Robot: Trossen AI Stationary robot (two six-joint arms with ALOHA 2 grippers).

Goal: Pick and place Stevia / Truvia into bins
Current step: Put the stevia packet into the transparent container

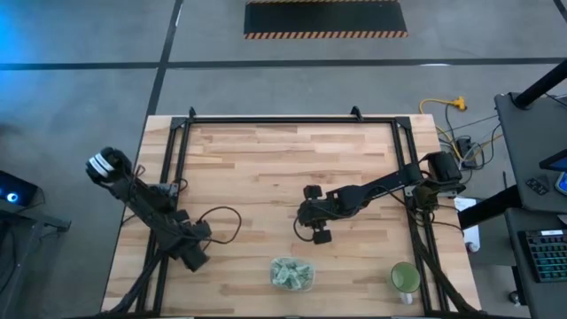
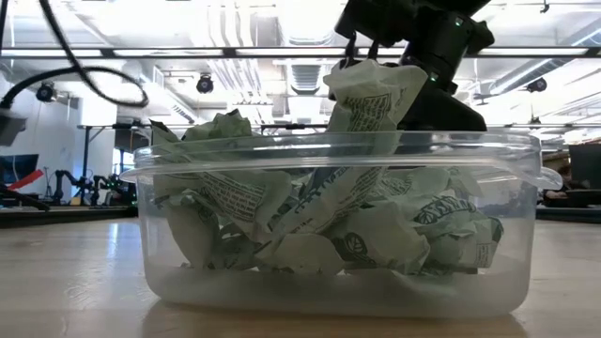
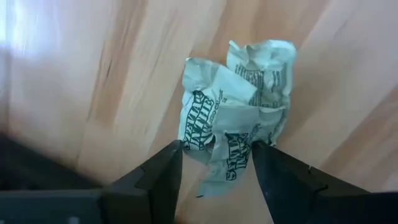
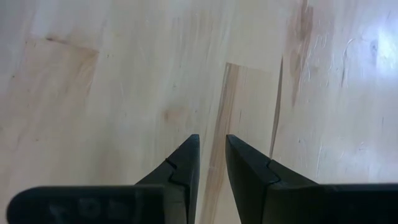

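Note:
The clear bin (image 1: 292,273) stands near the table's near edge and holds a heap of crumpled green-and-white sachets (image 2: 319,216); one sachet (image 2: 371,99) sticks up above the rim. My left gripper (image 3: 216,163), at the table's near left (image 1: 197,255), is part open at a crumpled clump of sachets (image 3: 239,106) over bare wood. My right gripper (image 4: 212,144) hangs shut over bare wood at mid-table (image 1: 316,227), just beyond the bin, with nothing between its fingers. The low view shows it dark behind the bin (image 2: 418,56). My left gripper is not yet shut on the clump of sachets, whose near end (image 3: 217,158) is between the two fingers (image 3: 166,171). Several crumpled layers are bunched together there. The rest of the clump sticks out past the fingertips. Whether it touches the table, I cannot tell.
A round green cup (image 1: 405,277) stands at the table's near right corner. A black frame (image 1: 292,120) runs along the far edge and down both sides. Bare wood lies across the middle and far half of the table (image 1: 266,168).

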